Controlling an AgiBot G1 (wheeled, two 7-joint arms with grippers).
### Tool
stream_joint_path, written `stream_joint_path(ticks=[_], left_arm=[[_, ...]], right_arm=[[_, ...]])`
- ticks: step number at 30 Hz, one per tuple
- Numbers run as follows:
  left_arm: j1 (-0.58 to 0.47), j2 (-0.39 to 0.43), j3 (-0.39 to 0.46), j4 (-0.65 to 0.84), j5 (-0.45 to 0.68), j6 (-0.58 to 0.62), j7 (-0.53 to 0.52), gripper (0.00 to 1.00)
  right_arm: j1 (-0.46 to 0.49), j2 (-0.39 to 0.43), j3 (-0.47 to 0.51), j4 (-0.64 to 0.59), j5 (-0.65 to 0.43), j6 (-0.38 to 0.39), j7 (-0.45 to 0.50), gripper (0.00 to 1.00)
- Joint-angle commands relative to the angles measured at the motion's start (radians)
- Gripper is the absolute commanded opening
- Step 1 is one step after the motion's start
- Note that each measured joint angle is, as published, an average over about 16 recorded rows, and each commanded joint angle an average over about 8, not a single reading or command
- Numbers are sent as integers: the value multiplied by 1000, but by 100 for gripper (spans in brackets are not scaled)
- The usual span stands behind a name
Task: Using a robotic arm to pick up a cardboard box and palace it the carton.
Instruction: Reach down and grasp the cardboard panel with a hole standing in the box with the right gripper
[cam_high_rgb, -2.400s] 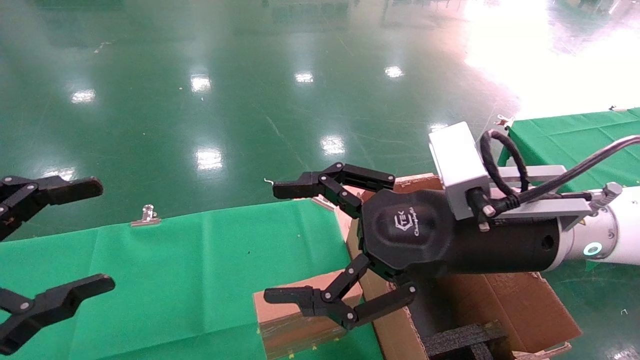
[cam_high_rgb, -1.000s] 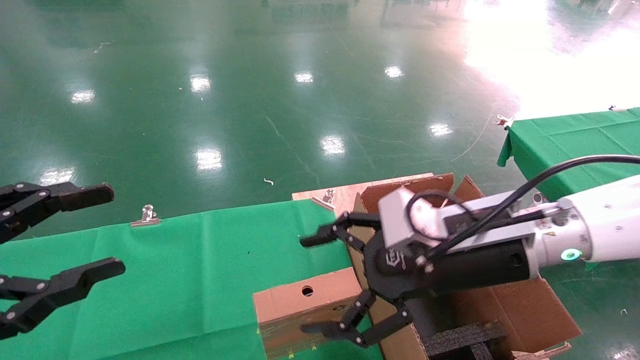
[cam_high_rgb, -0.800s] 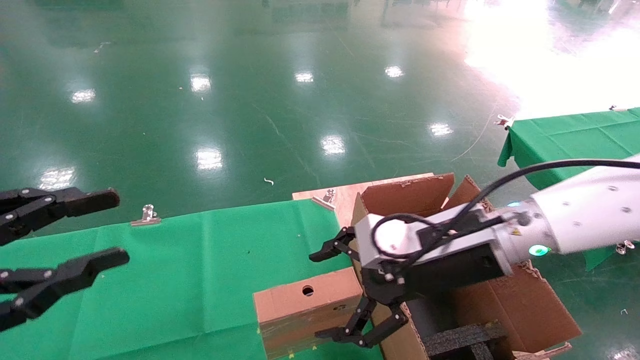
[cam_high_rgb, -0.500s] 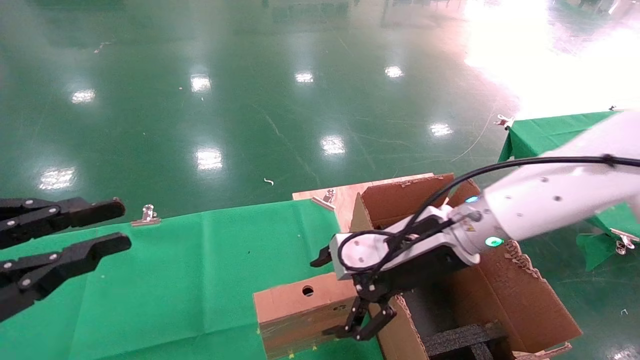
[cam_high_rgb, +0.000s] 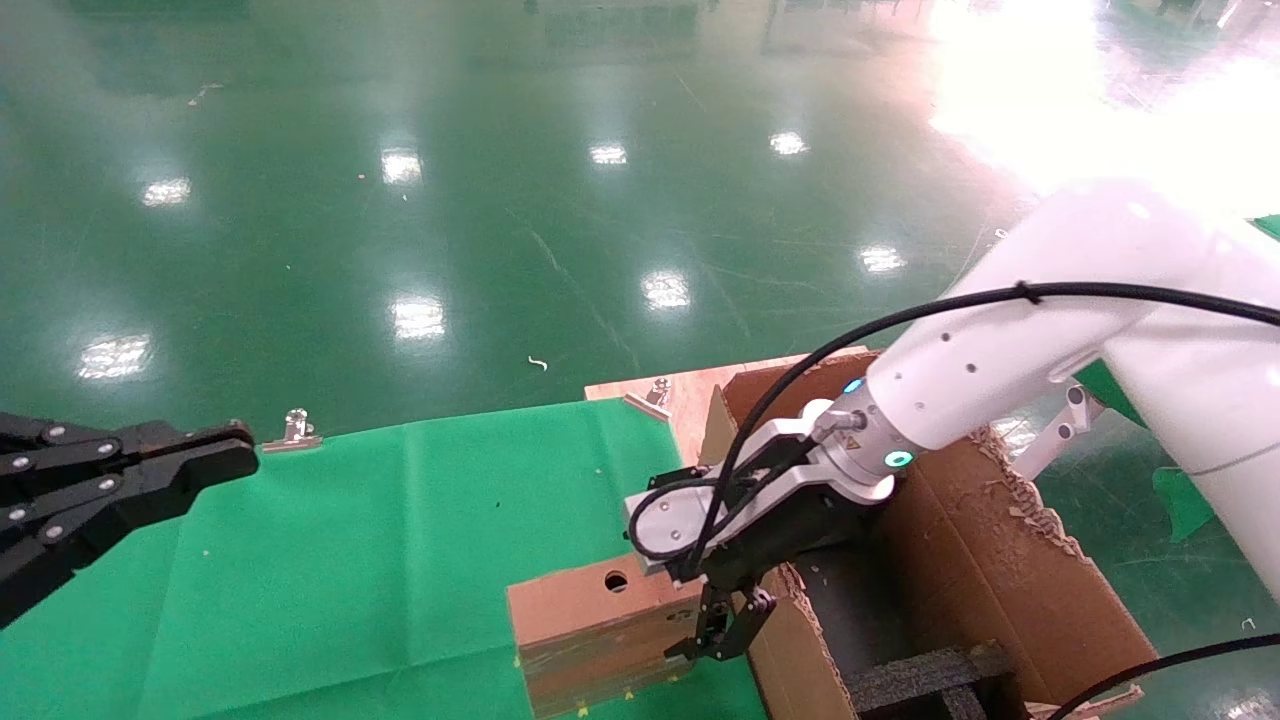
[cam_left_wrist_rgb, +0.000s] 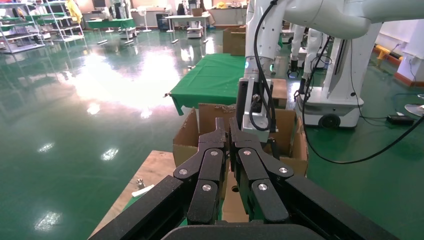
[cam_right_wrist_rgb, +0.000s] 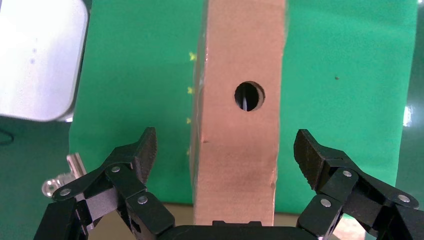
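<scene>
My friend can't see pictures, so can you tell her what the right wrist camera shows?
The open right gripper straddles one end of the box, a finger on each side, not touching it. The box is brown, has a round hole, and lies on green cloth.

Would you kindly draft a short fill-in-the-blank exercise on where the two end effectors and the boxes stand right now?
1. The right end effector straddles the cardboard box with its fingers ____.
2. The top face of the cardboard box has a round ____.
3. The left end effector, off to the side above the green cloth, has its fingers ____.
4. The carton holds black ____ inserts.

Missing words: open; hole; shut; foam
</scene>
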Motion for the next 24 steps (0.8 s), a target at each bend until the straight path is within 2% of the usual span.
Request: stream_joint_path(ticks=[1,4,9,11,12,24], left_arm=[[0,0,0,0,0,0,0,100],[0,0,0,0,0,0,0,100],[0,0,0,0,0,0,0,100],[0,0,0,0,0,0,0,100],[0,0,0,0,0,0,0,100],[0,0,0,0,0,0,0,100]], right_arm=[[13,-15,-24,-14,-9,0,-14,100],[24,-24,-47,-29,-12,3,-28,77],[37,-35,-71,-49,-17,9,-45,14],[39,-37,-76,-53,-18,11,-48,3],[41,-38,-78,-54,-19,11,-49,0],[37,-35,-72,-50,-15,11,-45,0]])
